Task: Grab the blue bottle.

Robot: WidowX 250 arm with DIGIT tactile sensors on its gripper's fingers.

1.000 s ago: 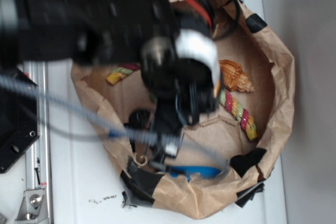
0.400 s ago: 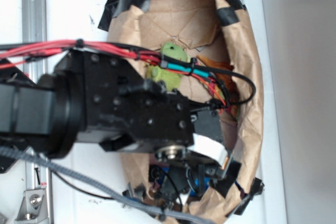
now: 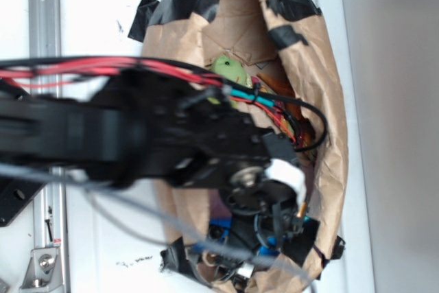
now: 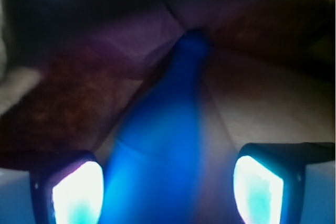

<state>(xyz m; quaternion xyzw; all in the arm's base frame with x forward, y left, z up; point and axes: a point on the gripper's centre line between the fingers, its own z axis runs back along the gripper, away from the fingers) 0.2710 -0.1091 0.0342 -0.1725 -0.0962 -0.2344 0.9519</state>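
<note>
Hand: the black robot hand (image 4: 167, 187) stands spread open in the wrist view, its two pale glowing finger pads (image 4: 77, 192) at either lower corner, with the bottle lying between them; neither pad visibly touches it. In the exterior view the hand (image 3: 264, 228) is largely masked by the blurred black arm (image 3: 137, 135) and its state cannot be read there.

Blue bottle: one smooth bright-blue plastic bottle (image 4: 157, 145), seen lengthwise in the wrist view, its wide body nearest the camera and its narrow neck pointing away. The exterior view shows only a sliver of blue (image 3: 221, 228) at the low end of the bag, under the hand.

Container: one crumpled brown paper bag (image 3: 329, 121) with patches of black tape on its rim, lying on the white worktop (image 3: 96, 245); only the exterior view shows its outline.

Other contents: one green plush toy (image 3: 230, 70) near the middle of the bag, visible only from outside.

Cables: red and teal wires (image 3: 103, 66) run along the arm.

Wrist view: dim, blurred brown paper behind the bottle.
</note>
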